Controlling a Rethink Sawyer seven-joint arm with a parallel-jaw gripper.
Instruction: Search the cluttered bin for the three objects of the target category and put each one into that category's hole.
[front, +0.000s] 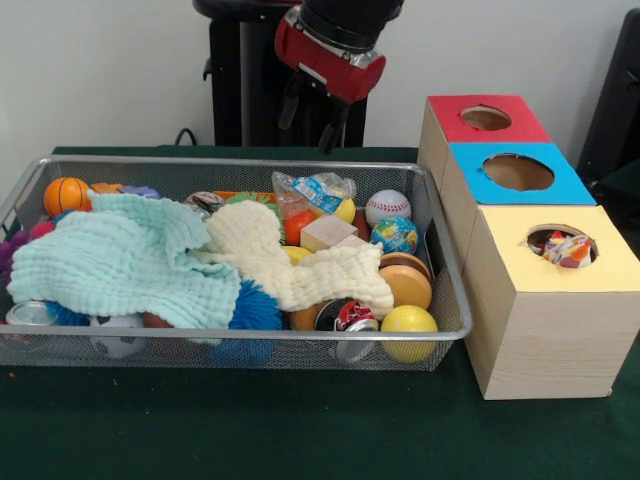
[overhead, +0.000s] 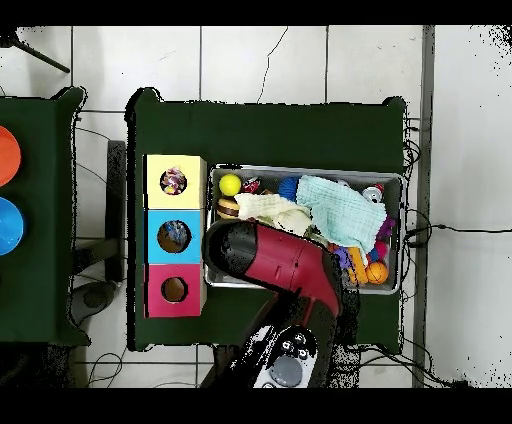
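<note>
The wire bin (front: 440, 260) in the middle of the frame holds round balls (front: 409, 320), soft cloths (front: 120, 255) and crinkly packets (front: 320, 190). The pincer (front: 325, 120) hangs up top; it is apart.

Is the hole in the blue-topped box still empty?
Cannot tell: the front view shows nothing through the blue-topped box's hole, while only the yellow-topped box shows a colourful item at its opening.

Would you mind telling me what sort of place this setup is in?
Probably a robotics lab: a green-covered table on a tiled floor holds a wire bin of toys and three boxes with holes, cables trailing round it.
</note>
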